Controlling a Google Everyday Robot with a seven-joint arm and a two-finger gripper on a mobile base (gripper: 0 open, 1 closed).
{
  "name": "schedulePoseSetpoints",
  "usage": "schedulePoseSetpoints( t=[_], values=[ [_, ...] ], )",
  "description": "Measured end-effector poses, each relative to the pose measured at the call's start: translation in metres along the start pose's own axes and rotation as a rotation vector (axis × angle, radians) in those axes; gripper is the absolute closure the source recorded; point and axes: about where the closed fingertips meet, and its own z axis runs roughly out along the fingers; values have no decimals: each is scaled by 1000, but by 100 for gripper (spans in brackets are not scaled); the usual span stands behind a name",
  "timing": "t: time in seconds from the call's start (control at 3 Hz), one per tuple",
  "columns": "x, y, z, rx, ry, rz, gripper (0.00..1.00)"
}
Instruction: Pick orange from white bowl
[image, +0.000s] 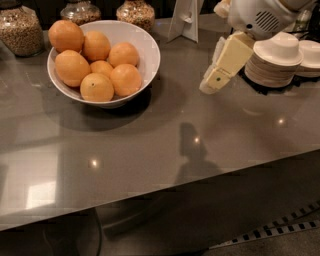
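The white bowl (146, 44) stands on the grey table at the back left and holds several oranges. A large, round, plain orange (65, 35) lies highest, at the bowl's back left rim. An oval one (72, 68) and one with a dark stem dot (96, 87) lie nearer the front. My gripper (210, 86), cream-coloured, hangs from the white arm at the upper right and points down and to the left. It is above the table, to the right of the bowl and apart from it, and holds nothing that I can see.
Glass jars of grain (18, 30) (135, 12) line the table's back edge. A white card stand (184, 21) is behind the gripper. A stack of small white plates (274, 61) sits in a black rack at the right. The table's front edge (165, 192) runs below.
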Motion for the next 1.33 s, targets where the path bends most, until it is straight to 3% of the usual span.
schedulePoseSetpoints(
  t=[0.33,0.67,1.0,1.33],
  values=[
    [-65,-12,24,0,-89,-9,0],
    [-65,-12,24,0,-90,-9,0],
    [-72,-26,34,40,-112,-28,0],
    [-89,-52,65,97,-158,-46,0]
  ],
)
